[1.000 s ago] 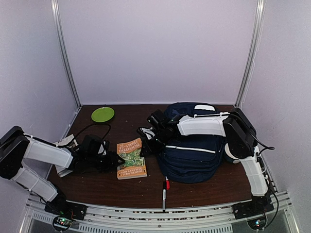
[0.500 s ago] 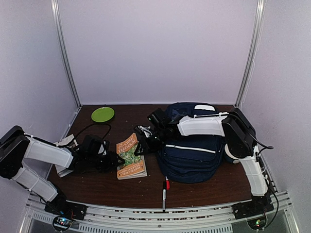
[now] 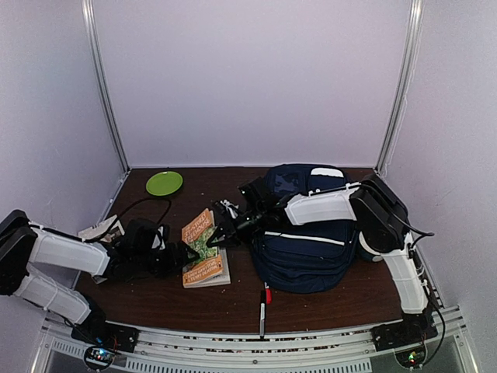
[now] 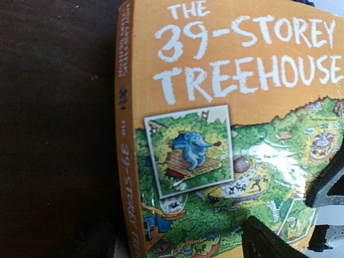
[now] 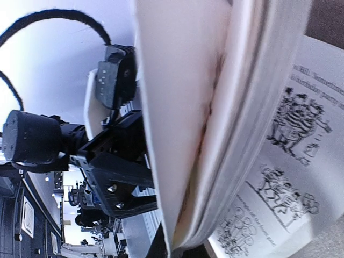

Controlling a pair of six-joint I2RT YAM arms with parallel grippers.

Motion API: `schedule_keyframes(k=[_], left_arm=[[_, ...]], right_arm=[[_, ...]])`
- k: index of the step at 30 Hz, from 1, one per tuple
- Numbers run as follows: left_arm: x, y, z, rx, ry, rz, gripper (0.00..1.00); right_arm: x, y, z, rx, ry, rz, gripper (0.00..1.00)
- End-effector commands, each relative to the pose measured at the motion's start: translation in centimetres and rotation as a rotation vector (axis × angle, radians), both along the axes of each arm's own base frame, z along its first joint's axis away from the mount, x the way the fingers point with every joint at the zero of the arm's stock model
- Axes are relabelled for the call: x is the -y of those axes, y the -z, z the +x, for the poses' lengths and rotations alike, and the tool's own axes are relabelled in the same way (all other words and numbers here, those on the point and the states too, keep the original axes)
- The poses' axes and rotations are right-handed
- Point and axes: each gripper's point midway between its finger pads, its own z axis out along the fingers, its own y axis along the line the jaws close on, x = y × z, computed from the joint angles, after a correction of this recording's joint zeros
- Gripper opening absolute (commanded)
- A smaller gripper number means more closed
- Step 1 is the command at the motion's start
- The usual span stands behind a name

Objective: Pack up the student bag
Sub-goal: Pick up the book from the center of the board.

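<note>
The navy student bag [image 3: 311, 237] lies at the right of the table. An orange and green book, "The 39-Storey Treehouse" [image 3: 200, 241], lies left of it, with its cover and most pages raised off the bottom pages. My right gripper [image 3: 220, 232] is shut on the raised right edge; the pages [image 5: 215, 134] run edge-on through its wrist view. My left gripper [image 3: 185, 255] is open at the book's left edge. The book's cover [image 4: 226, 123] fills the left wrist view, with two fingertips [image 4: 266, 242] in front of it.
A red and black pen [image 3: 264, 301] lies in front of the bag near the front edge. A green plate [image 3: 164, 183] sits at the back left. A white object [image 3: 98, 228] lies by my left arm. A white item [image 3: 365, 250] shows behind my right arm.
The book's right side has risen from lying flat to steeply tilted. My right gripper moved left and up with it. My left gripper moved slightly left, staying at the book's left edge.
</note>
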Motion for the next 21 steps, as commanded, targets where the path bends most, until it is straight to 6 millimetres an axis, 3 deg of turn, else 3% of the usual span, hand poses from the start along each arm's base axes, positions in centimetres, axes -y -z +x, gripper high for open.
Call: schedule_keyframes(k=[1, 7, 15, 17, 21], left_arm=[[0.4, -0.7, 0.5, 0.056, -0.005, -0.04, 0.85], [2.5, -2.7, 1.8, 0.151, 0.008, -0.215, 0.86], [4.1, -4.2, 1.8, 0.21, 0.029, -0.439, 0.88], [5.0, -5.2, 1.9, 0.227, 0.054, -0.514, 0.97], [6.7, -6.0, 1.8, 0.232, 0.107, -0.593, 0.98]], right_arm=[[-0.7, -10.5, -0.6, 0.053, -0.055, 0.278, 0.0], [-0.2, -11.5, -1.5, 0.027, -0.079, 0.324, 0.0], [1.2, -15.7, -3.1, 0.065, -0.137, 0.43, 0.0], [1.6, -15.6, -3.1, 0.072, -0.134, 0.423, 0.0], [2.2, -14.3, -2.5, 0.089, -0.122, 0.382, 0.0]])
